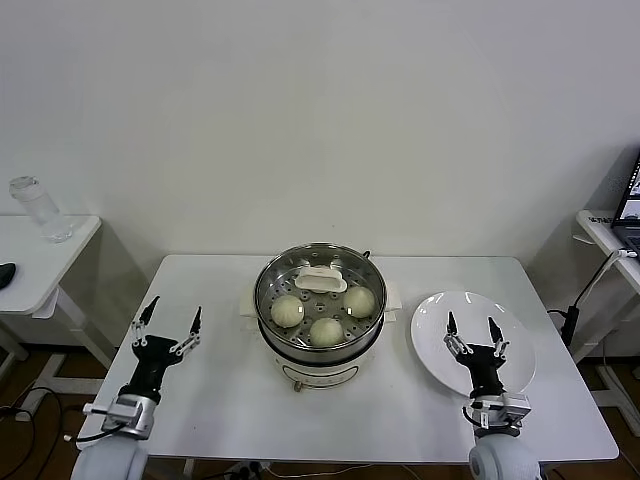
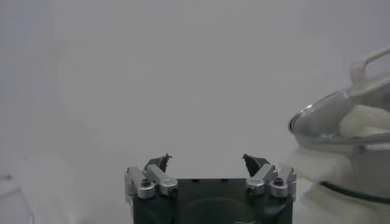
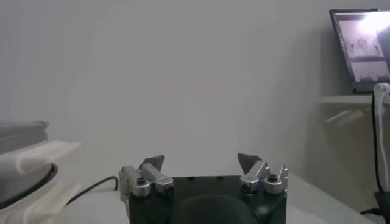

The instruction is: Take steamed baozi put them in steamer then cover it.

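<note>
Sitting mid-tabletop (image 1: 220,380), the steamer (image 1: 320,300) holds the steamed baozi (image 1: 287,311) under the cover (image 1: 322,280). Left tool (image 1: 168,322) and right tool (image 1: 470,329) rest spread, empty. Only the right wrist view shows a laptop (image 3: 362,45).

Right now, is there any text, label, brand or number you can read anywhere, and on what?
None readable.
Steamer: small mark on the front of its base, too small to read.
Laptop screen: shows a picture, any text too blurred.
</note>
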Controlling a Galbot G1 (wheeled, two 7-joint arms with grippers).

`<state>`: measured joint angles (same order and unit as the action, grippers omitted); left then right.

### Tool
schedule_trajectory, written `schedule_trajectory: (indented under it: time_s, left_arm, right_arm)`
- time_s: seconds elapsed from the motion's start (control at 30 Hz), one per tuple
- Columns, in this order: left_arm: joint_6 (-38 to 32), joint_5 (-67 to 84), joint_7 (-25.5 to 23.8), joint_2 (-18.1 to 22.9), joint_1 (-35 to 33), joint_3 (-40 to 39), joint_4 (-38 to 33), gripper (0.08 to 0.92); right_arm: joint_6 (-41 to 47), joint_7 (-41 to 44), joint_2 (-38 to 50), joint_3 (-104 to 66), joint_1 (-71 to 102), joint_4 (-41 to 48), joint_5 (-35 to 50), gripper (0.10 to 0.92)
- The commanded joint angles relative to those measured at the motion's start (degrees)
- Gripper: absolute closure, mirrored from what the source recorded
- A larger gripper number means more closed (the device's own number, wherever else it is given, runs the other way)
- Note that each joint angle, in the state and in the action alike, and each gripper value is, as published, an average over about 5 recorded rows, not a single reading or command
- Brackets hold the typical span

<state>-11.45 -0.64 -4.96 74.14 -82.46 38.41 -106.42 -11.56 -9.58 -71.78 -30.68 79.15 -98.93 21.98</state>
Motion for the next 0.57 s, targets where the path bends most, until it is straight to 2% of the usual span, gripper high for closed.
schedule_trajectory:
  time_s: [0.03,0.57]
  left_arm:
    - [-6.7,6.1,-2.1,0.2,-3.6,3.3,2.0,0.177]
    - [-6.3,3.8,-2.1,0.2,-4.5,4.6,0.5,0.177]
  right_arm:
    - [1.0,0.3,0.1,-0.1,1.2,-1.6,1.2,0.203]
    - [0.0,0.5,-0.3,0.1,1.4,-1.4,0.1,0.203]
